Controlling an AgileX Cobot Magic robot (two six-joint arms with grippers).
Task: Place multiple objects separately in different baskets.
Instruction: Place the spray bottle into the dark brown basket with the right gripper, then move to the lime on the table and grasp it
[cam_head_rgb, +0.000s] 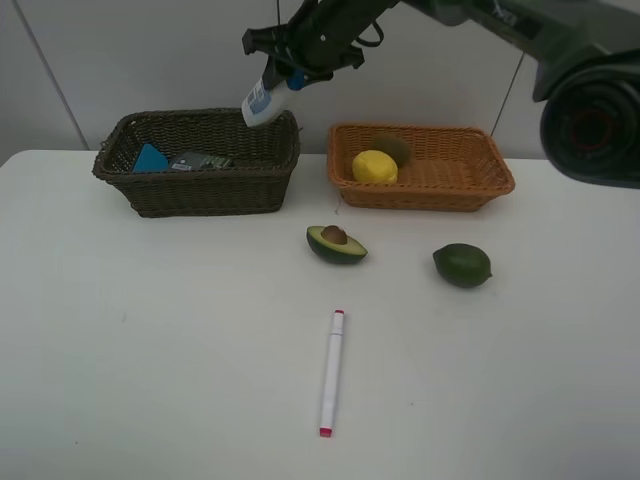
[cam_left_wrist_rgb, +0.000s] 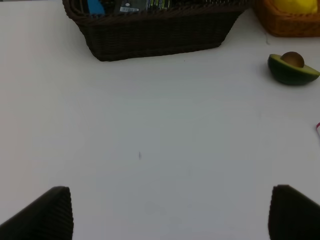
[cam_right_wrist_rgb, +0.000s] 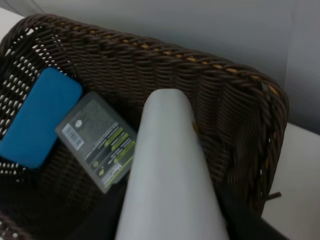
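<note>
the right gripper reaches across from the right and hangs above the right end of the dark brown wicker basket, its jaws clenched on the white blue-capped bottle near the cap end. the bottle is tilted, cap uppermost in the grip and its base pointing down toward the basket's inside; whether the base touches the rim cannot be told. from the right wrist the bottle's white body stretches out over the basket's woven wall. on the basket floor lie a blue flat object and, just beside it, the dark rectangular block with a printed label facing up

the light orange-tan basket stands just right of the dark one and holds the yellow lemon with the brown kiwi behind it. on the white table in front of the baskets lie the halved avocado, cut face and pit up, and the green round fruit to its right, apart from it. the white pink-tipped marker lies nearer the front edge, on its own

the left gripper is released, its two dark fingers spread wide over bare table, well short of the dark basket, grasping nothing
</note>
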